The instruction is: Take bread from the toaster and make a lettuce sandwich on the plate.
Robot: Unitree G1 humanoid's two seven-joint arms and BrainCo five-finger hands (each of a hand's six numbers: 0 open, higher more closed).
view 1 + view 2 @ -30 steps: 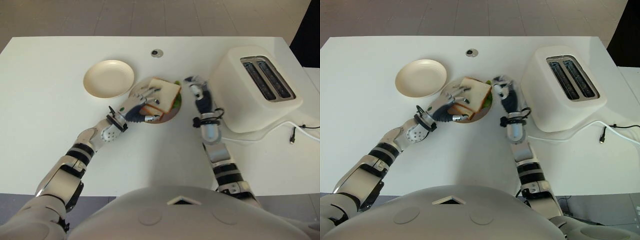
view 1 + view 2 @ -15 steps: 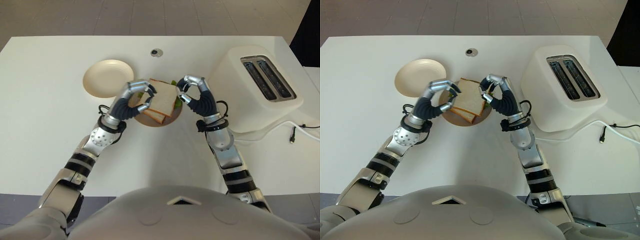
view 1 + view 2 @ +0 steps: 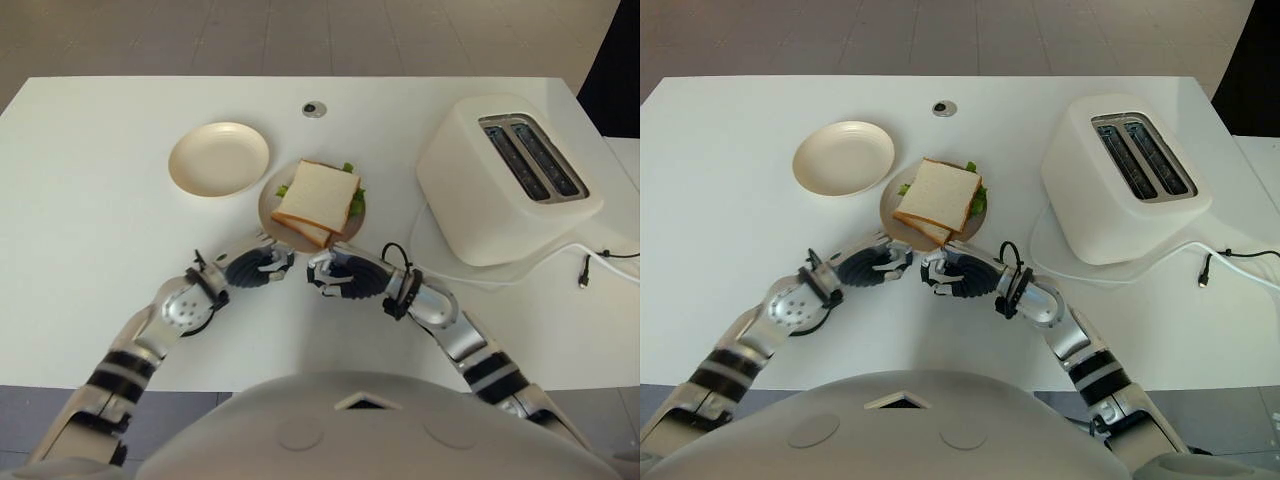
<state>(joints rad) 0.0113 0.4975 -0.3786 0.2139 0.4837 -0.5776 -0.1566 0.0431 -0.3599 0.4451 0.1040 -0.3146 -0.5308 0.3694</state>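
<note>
A sandwich point(image 3: 318, 199) of two bread slices with green lettuce point(image 3: 357, 199) poking out between them lies on a brown plate point(image 3: 268, 200) at mid table. To its right stands the white toaster point(image 3: 505, 177), its two slots dark. My left hand point(image 3: 255, 268) is moving low over the table just in front of the plate, fingers curled, holding nothing. My right hand point(image 3: 340, 274) is next to it, also curled and empty, its fingertips pointing toward the left hand.
A cream plate point(image 3: 218, 158) sits to the left of the sandwich plate. A small round fitting point(image 3: 314, 108) is set in the table near the far edge. The toaster's white cable point(image 3: 470, 281) loops across the table beside my right forearm, running out of view at the right.
Both hands have let go of the sandwich and drawn back toward me, down low over the table in front of the plate. The sandwich stays on the brown plate.
</note>
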